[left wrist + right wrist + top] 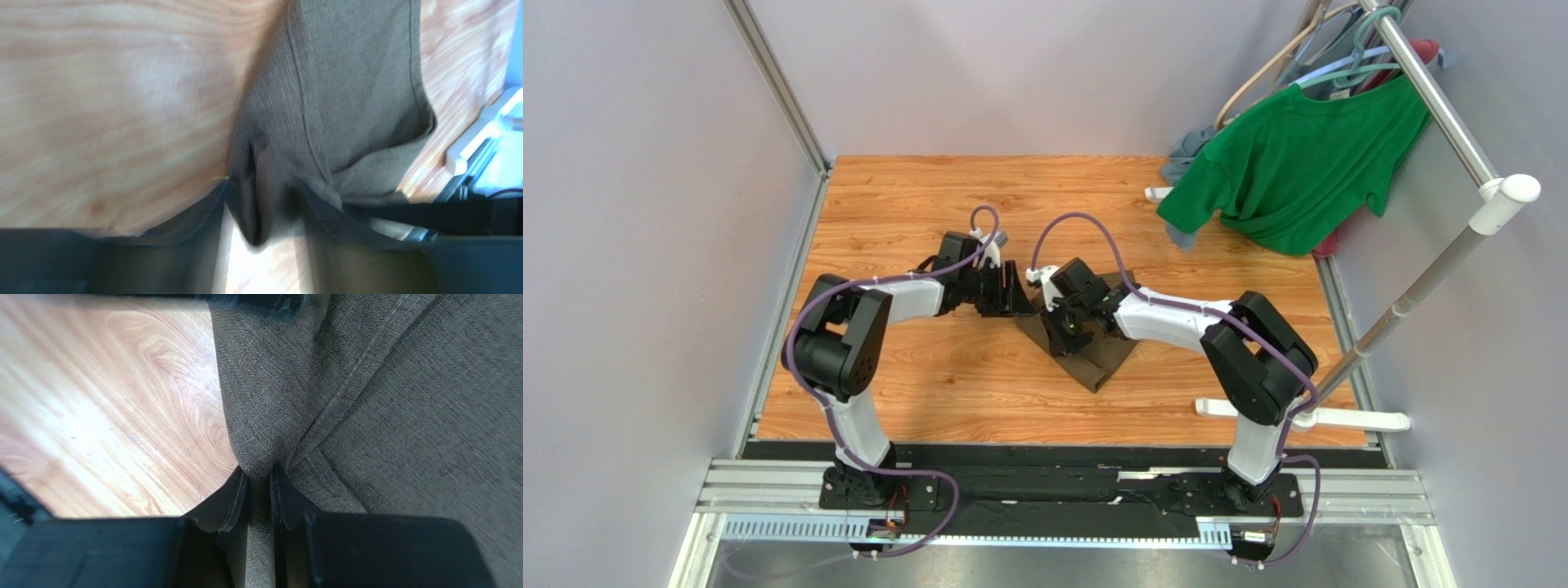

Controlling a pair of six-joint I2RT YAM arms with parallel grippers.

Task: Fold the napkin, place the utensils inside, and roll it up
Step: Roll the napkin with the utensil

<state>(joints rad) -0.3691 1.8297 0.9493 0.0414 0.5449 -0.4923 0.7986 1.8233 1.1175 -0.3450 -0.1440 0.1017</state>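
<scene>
The napkin [1109, 358] lies near the middle of the desk [916, 208], between the two arms. It shows as a dark olive-brown shape with one pointed corner toward the near edge. It is not spread flat. In the top view a part of it is hidden under the two end effectors. The visible part looks doubled over, but I cannot tell how many layers there are.

The left end effector [264, 195] is half open around a bunched pleat of the cloth. In the left wrist view the fabric lies loosely between both fingers. The right end effector [259, 478] is almost fully closed. Only a thin ridge of the napkin is pinched in the narrow gap, just beside a stitched hem that runs diagonally.

My judgement is that the task is in its first step, the folding. Only the right arm grips the cloth, with the left one open close by, so the fold looks to be in work and not finished. The utensils are not visible in any of the three views, so placing them inside is not done. The rolling is also left to do. A green T-shirt [1296, 165] hangs on a rack [1441, 101] at the far right, well apart from the work.
</scene>
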